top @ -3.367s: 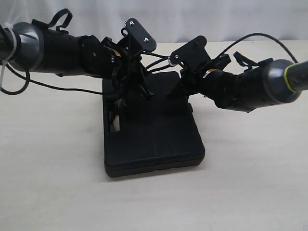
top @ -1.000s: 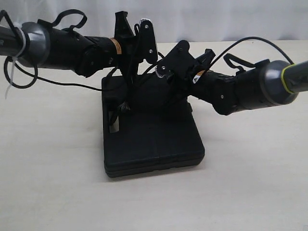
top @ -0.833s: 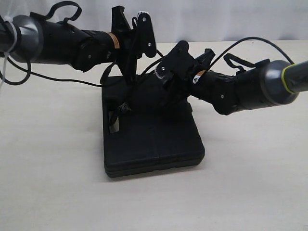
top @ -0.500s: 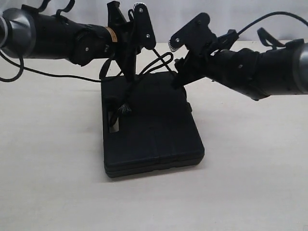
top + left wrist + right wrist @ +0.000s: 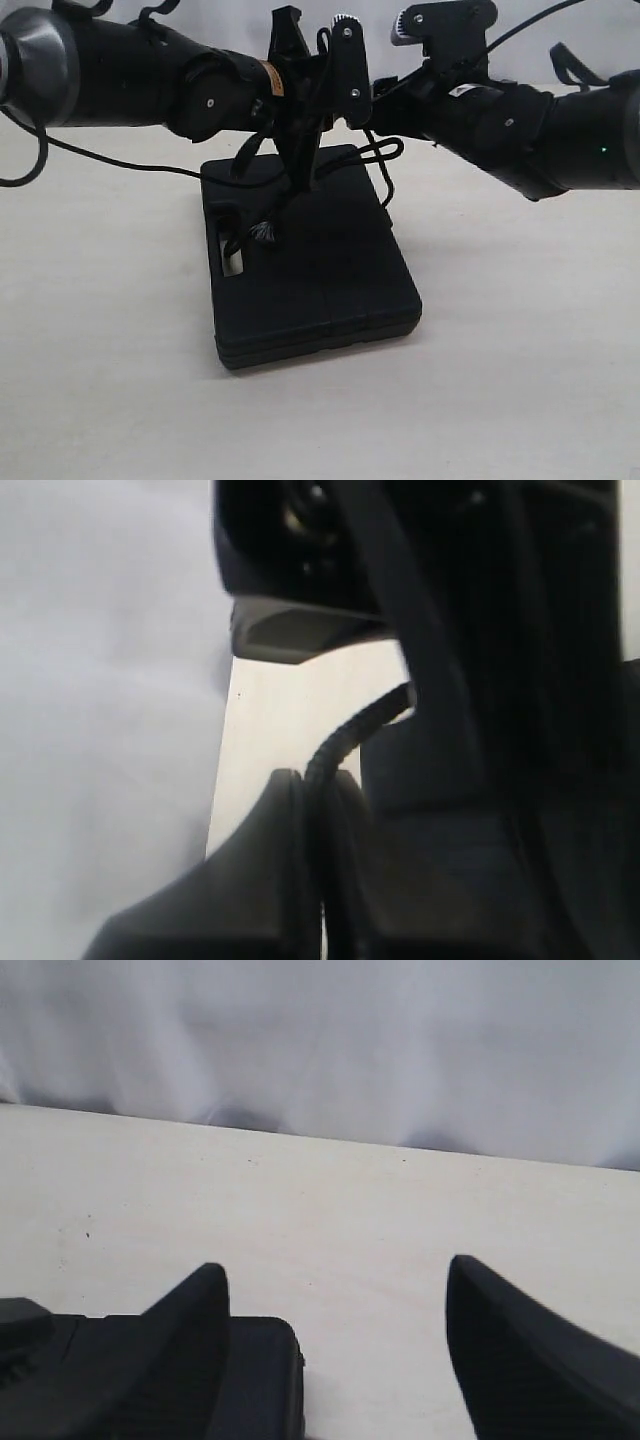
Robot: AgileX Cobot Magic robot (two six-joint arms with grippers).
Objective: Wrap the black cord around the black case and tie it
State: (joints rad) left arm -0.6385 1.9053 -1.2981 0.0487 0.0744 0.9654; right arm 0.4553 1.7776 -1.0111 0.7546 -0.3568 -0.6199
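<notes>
- Plainly, the left gripper (image 5: 312, 780) was pinched together on the black cord (image 5: 342, 738). In the left wrist view we saw the braided strand run into the narrow seam between its two fingers (image 5: 262, 860), and most of the rest of that picture was dark blur.
- In the exterior view that gripper (image 5: 300, 175) pointed mostly level, high above the far end of the black case (image 5: 320, 275). Its tips were clear of the lid.
- The cord dropped from it to a frayed tuft (image 5: 263, 233) on the lid, just beside the handle slot (image 5: 232, 262).
- Another stretch of cord formed a loop (image 5: 385, 150) over the case's far edge. Black on black hid from us how far the cord passed round the case.
- The right gripper (image 5: 337, 1265) stood wide apart with nothing between its fingers (image 5: 190, 1330); the pale table (image 5: 350, 1210) and a corner of the black case showed in the gap.
- In the exterior view one of its fingertips was in plain view to the right of the left gripper, raised above the far end of the case.
- The case's rounded corner (image 5: 265, 1380) sat beside one right finger, cut off by the frame.
- The case lay flat on the table, with a white backdrop (image 5: 320, 1040) behind.
</notes>
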